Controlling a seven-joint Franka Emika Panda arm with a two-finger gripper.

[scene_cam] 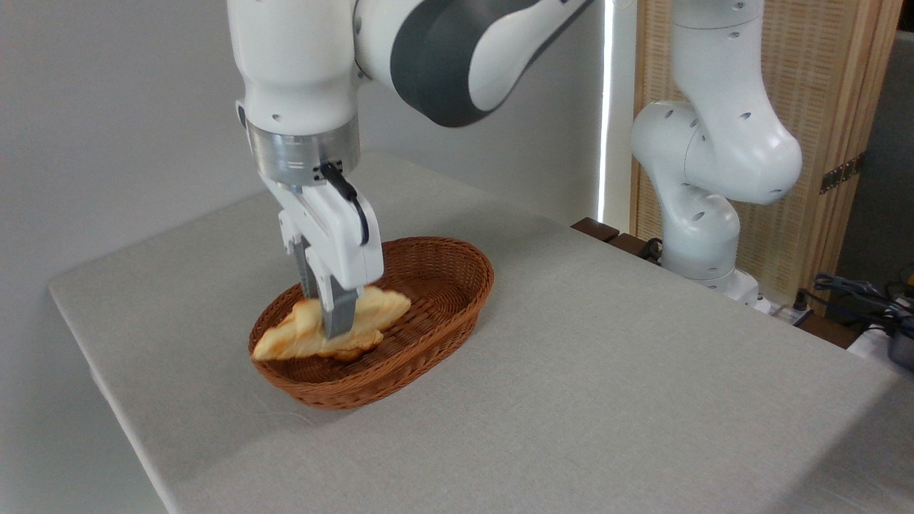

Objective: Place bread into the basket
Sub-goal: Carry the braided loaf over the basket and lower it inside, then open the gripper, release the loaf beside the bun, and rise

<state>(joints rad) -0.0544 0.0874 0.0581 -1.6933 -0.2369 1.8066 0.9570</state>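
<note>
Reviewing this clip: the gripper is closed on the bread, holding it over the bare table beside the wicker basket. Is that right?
Not quite. The gripper is closed on the bread, but the bread is not over the bare table: the camera view shows it at the wicker basket, at the basket's left end. Whether it already rests on the bottom cannot be told.

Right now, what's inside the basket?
The gripped bread is at the basket, over its near end, with the pincer closed around its middle. The basket floor under the bread is covered, so I can't tell if the bread rests on it.
</note>
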